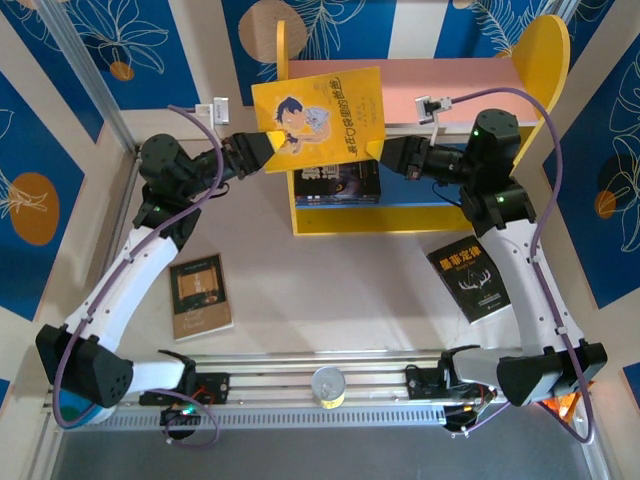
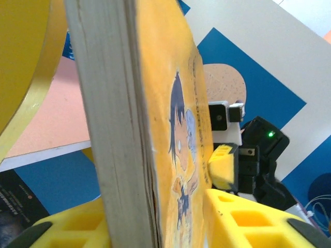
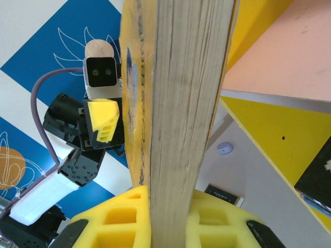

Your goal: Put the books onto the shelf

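- Top external view: the yellow cartoon book (image 1: 320, 118) was held in the air, tilted, in front of the shelf (image 1: 450, 85), which stood at the far edge of the bench (image 1: 330, 290).
- The left gripper (image 1: 262, 150) met the book's left edge and the right gripper (image 1: 388, 152) its right edge.
- A black book (image 1: 337, 185) lay flat in the shelf's lower tier.
- A tan book (image 1: 201, 296) lay flat near the left edge of the bench, and a black antler-cover book (image 1: 479, 280) lay flat near the right edge.
- Left wrist view: the yellow cartoon book (image 2: 155, 129) stood edge-on between the fingers (image 2: 243, 222) of the left gripper (image 2: 155, 219). They flanked it closely on both sides, but whether they pressed it or stood slightly off could not be told.
- Beyond the cover, a yellow finger (image 2: 223, 166) of the right gripper touched the book's far edge.
- Right wrist view: the right gripper (image 3: 170, 217) was clamped on the yellow cartoon book (image 3: 186, 103), one finger tight against each face.
- At the far edge, a finger (image 3: 103, 120) of the left gripper lay against the cover, and the shelf's pink board (image 3: 279, 57) lay to the right.
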